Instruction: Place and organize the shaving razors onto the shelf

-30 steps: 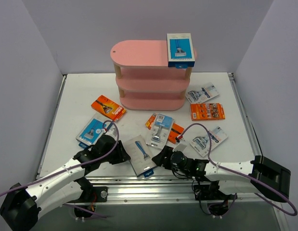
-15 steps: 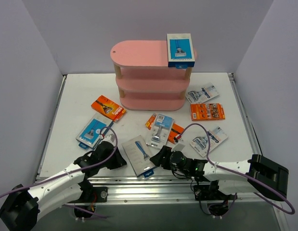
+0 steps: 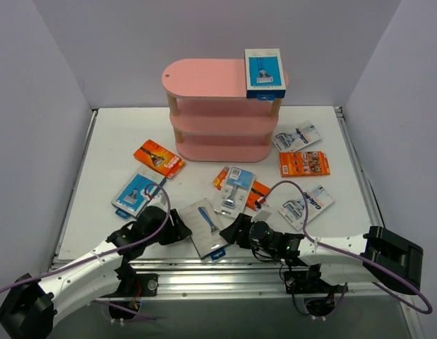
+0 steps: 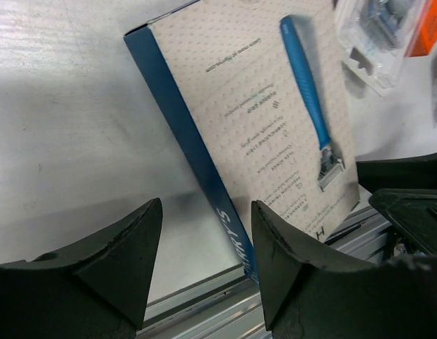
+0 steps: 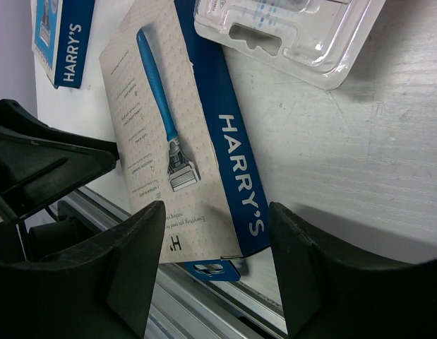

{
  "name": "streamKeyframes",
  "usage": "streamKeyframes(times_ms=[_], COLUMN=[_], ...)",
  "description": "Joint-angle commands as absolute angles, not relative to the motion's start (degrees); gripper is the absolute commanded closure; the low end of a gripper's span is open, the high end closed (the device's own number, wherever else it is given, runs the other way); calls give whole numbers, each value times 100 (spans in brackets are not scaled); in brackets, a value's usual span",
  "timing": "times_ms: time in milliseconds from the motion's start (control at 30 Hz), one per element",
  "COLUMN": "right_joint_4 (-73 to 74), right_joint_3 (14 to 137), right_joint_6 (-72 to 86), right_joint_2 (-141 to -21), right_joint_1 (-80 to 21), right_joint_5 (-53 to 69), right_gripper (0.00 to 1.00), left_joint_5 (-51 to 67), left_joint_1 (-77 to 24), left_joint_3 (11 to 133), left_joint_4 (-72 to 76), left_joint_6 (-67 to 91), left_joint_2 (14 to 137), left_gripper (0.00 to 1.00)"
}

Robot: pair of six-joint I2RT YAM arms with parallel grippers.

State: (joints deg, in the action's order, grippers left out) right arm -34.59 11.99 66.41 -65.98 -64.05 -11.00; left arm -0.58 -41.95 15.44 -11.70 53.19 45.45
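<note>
A pink three-tier shelf (image 3: 204, 79) stands at the back with one blue-and-white razor box (image 3: 265, 72) on its top board. A second box (image 3: 207, 227) lies flat at the near edge between my two grippers. My left gripper (image 3: 177, 229) is open just left of it. In the left wrist view the box (image 4: 274, 120) has its blue side running between the fingers of my left gripper (image 4: 204, 236). My right gripper (image 3: 236, 230) is open on the box's right. In the right wrist view the near corner of the box (image 5: 176, 141) lies between the fingers of my right gripper (image 5: 218, 247).
A third box (image 3: 137, 191) and an orange card (image 3: 159, 157) lie at the left. A clear blister pack (image 3: 234, 189) overlaps an orange card (image 3: 258, 193) at the centre. Two blister packs (image 3: 297, 136) (image 3: 306, 205) and an orange card (image 3: 303, 163) lie at the right. An aluminium rail (image 3: 225, 272) borders the near edge.
My left gripper drew back a little, then moved right up to the box's left side. My right gripper shifted slightly left toward the box. The box has barely moved.
</note>
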Motion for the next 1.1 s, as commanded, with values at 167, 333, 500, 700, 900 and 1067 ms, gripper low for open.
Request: streamKeyframes(times_ms=[167,333,500,700,900,1067], right_joint_4=[-3691,-3674,-3700,-3823,-3885,-3885], right_joint_3=[1072,1055,1099,1125,1134,1134], right_joint_6=[6697,6697,6671,6680,6680,6680], right_joint_2=[-6557,-6486,-6574,-6750,-6812,-6812], right_joint_1=[-6363,-6363,-6372,-6363,-6363,-6372], right_joint_5=[-1142,-1151,-1134,-1125,-1108,-1099], right_gripper=[44,44,44,44,44,44], left_joint_5=[-88,-158,-149,-211,-369,-483], left_joint_1=[-4228,-4236,-4254,-4421,-4666,-4746], left_joint_3=[1451,1248,1037,1002,1002,958], left_joint_4=[-325,-325,-237,-185,-290,-589], left_joint_6=[5352,5484,5686,5844,6047,6248], left_joint_2=[5255,5282,5247,5510,5616,5266], left_gripper=[44,72,91,98,98,98])
